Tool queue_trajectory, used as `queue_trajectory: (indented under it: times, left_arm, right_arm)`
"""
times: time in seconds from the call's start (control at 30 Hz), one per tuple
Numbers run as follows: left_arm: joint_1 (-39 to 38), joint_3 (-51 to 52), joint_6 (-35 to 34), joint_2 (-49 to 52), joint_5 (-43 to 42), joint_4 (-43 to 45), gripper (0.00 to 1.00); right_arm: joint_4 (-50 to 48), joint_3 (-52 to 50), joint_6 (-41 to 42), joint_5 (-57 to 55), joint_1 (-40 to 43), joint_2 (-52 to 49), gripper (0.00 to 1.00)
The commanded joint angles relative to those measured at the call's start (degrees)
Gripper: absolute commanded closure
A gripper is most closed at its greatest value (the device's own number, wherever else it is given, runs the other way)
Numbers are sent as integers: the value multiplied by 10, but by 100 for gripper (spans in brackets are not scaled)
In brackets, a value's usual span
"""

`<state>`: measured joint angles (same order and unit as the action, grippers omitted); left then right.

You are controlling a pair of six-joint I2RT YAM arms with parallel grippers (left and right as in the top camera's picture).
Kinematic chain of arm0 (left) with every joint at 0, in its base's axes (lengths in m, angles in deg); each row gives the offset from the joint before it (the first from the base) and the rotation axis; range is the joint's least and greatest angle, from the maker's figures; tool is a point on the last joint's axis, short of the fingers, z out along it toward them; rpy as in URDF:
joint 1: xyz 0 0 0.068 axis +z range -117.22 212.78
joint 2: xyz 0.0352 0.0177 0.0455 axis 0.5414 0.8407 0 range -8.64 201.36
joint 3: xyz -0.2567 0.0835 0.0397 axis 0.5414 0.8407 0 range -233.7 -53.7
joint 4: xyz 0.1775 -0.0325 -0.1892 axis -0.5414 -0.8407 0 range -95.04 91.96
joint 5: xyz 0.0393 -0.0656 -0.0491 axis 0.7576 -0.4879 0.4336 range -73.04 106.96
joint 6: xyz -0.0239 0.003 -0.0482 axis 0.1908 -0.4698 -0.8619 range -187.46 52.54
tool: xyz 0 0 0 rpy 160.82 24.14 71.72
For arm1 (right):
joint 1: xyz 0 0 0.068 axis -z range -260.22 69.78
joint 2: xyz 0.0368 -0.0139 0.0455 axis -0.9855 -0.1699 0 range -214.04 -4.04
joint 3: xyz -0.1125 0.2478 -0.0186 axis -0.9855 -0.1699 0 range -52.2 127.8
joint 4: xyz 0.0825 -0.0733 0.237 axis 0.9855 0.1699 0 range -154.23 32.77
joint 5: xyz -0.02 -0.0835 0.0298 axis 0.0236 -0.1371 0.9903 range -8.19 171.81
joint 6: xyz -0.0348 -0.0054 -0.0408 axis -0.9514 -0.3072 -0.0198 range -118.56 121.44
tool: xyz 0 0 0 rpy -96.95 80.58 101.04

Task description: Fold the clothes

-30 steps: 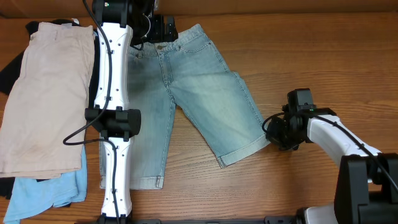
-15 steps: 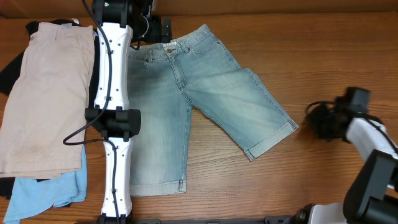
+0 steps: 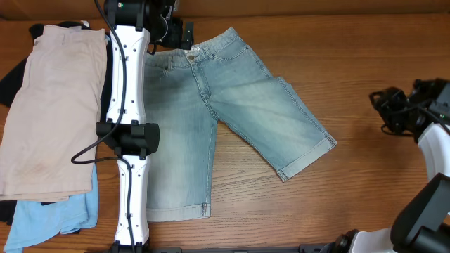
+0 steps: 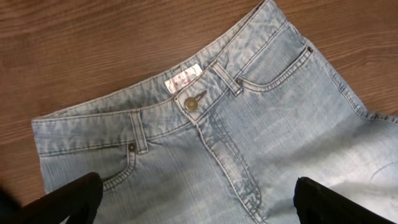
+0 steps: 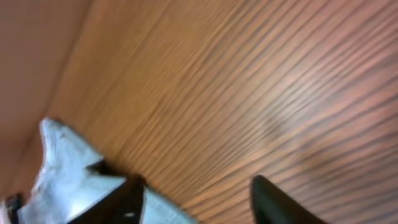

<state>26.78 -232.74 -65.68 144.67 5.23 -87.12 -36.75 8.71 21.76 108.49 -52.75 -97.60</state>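
Note:
The clothes, faded blue denim shorts (image 3: 211,119), lie spread flat on the wooden table, waistband at the back and both cuffed legs fanned toward the front. My left gripper (image 3: 176,34) hovers open over the waistband. In the left wrist view its dark fingers (image 4: 68,202) straddle the fly below the metal button (image 4: 191,104), with nothing gripped. My right gripper (image 3: 383,112) is at the far right, well clear of the right leg cuff (image 3: 309,158). It is open over bare wood (image 5: 202,202), and a corner of denim (image 5: 68,168) shows behind its left finger.
Beige shorts (image 3: 49,105) lie at the left, on a dark garment (image 3: 10,77) and a sky-blue garment (image 3: 49,218). The left arm (image 3: 126,140) stretches from the front edge to the back, over the shorts' left side.
The right gripper dragged the right leg cuff rightward, spreading the shorts, then opened, let the cuff go and moved further right. The left gripper stayed open over the waistband.

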Motion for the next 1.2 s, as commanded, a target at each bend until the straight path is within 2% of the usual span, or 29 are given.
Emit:
queue_trajectory:
  times: [0.0,0.13,0.4,0.6,0.83,0.97,1.17]
  left_arm:
    - [-2,-10,26,-26,3,4,0]
    - [-3,-10,26,-26,3,4,0]
    - [-3,-10,26,-26,3,4,0]
    - [-3,-10,26,-26,3,4,0]
    - [-3,-10,26,-26,3,0,0]
    - [-3,-7,26,-26,4,-1,0]
    - [-4,11,27,-26,3,1,0]
  right_arm:
    - [37,17,-48,46,-61,-3,32]
    - [86,14,-60,9,-150,-3,26]
    - [102,-18,-54,-87,-343,-8,27]
    - [104,-26,-53,-156,-430,-46,27]
    - [109,-29,-37,-169,-442,-113,27]
    - [131,-34,12,-229,-440,-133,27]
    - [160,-48,55,-279,-397,-133,27]
